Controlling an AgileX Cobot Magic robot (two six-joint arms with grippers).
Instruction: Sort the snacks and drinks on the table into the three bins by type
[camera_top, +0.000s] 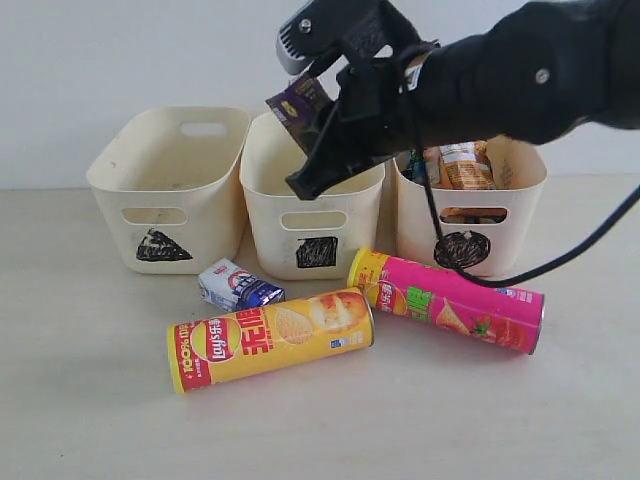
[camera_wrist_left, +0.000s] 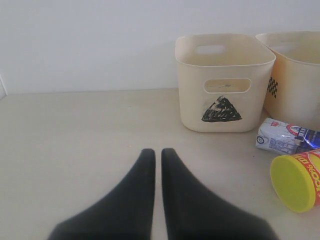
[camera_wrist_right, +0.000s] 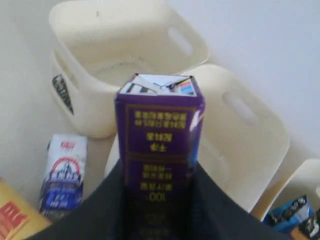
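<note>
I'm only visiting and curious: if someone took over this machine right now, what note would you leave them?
Right gripper: jaws shut on the purple carton, held over the square bin.
Left gripper: jaws shut, empty, well above the table.
Done: snack bags sit in the circle bin.
Left: drop the purple carton. The white-blue carton, yellow tube and pink tube lie on the table in front of the bins. The triangle bin looks empty.
</note>
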